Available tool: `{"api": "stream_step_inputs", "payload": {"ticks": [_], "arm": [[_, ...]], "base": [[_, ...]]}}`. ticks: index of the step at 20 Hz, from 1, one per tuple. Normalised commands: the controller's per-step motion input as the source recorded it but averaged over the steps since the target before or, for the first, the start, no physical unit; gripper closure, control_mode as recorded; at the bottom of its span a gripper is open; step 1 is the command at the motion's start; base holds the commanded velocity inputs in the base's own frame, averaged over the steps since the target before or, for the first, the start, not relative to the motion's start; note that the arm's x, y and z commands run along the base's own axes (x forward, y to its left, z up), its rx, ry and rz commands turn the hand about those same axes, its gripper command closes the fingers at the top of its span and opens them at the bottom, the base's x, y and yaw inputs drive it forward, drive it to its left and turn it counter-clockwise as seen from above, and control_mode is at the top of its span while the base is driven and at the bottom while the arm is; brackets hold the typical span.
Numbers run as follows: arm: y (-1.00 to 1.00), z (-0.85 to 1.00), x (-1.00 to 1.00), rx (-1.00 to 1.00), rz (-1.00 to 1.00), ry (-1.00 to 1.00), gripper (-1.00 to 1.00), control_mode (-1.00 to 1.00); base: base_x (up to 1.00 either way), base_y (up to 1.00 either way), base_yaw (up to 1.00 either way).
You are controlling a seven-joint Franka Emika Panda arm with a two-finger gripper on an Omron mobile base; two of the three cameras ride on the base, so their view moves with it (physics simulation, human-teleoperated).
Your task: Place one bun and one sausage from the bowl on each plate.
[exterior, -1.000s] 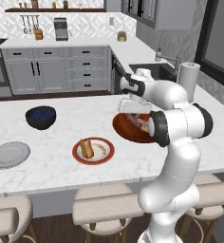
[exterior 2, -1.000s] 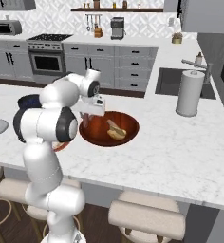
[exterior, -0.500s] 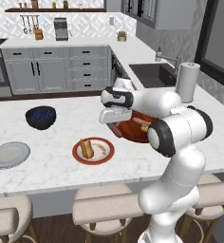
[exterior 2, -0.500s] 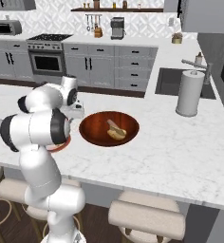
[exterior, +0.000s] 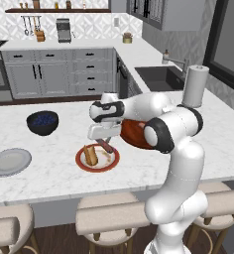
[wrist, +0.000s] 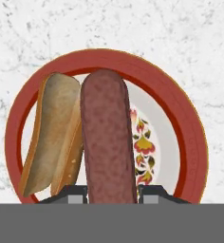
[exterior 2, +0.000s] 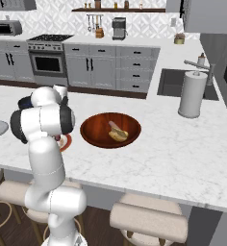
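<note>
Red-rimmed, with a cream centre painted with small flowers, the plate (wrist: 190, 142) lies directly below my end effector (wrist: 108, 192), and a split bun (wrist: 52, 133) already rests on its left half as the hand view shows it. My end effector is closed on a dark reddish-brown sausage (wrist: 107, 142), which I hold just above the plate, beside the bun; whether it touches the plate yet I cannot tell. In the left base view the end effector (exterior: 105, 141) hangs over that same red-rimmed plate (exterior: 79, 159), with the sausage (exterior: 107, 146) slanting down from it. I judge the task a little under halfway done: this plate needs only the sausage set down and released. The light grey plate (exterior: 10, 162), well off to the left, looks bare and is yet to get its pair. The wide reddish-brown bowl (exterior 2: 94, 129) sits near the red-rimmed plate, with a bun (exterior 2: 118, 136) and what looks like a second sausage (exterior 2: 114, 127) inside. Everything rests on a white marble worktop (exterior: 54, 183) veined in grey. A small dark blue bowl (exterior: 42, 122) stands farther back. Round padded stools (exterior: 109, 218) line the near edge. Behind are grey cabinets (exterior 2: 106, 67), a stove (exterior 2: 48, 53), a sink (exterior 2: 175, 86) and a paper towel roll (exterior 2: 191, 98).
</note>
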Motion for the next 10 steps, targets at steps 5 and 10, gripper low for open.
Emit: {"api": "stream_step_inputs", "payload": {"ticks": [5,10], "arm": [[-0.04,-0.15,0.01,0.0,-0.02,0.04,1.0,-1.0],[-0.01,-0.19,0.0,0.0,-0.06,0.0,1.0,-1.0]], "base": [[0.0,0.0,0.0],[0.0,0.0,0.0]]}}
